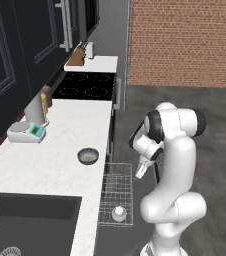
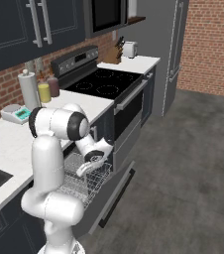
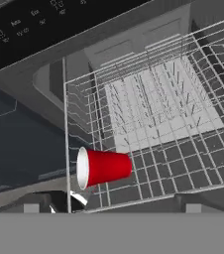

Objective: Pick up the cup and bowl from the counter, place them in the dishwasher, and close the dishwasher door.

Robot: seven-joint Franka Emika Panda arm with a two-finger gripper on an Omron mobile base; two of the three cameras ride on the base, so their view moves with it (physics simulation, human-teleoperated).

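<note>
The red cup sits free in the grey wire rack of the dishwasher. From above it reads as a white disc near the rack's front end. My gripper hangs open well above the rack, off its right side, a little beyond the cup, with nothing between its fingers. From the other side, the gripper appears over the pulled-out rack. The grey bowl rests on the white counter near its edge, left of the gripper. The dishwasher door is folded down, open.
A white scale with a teal display and a tall pale cylinder stand at the counter's back. The black sink lies at the near left. Beyond are the stove and open floor on the right.
</note>
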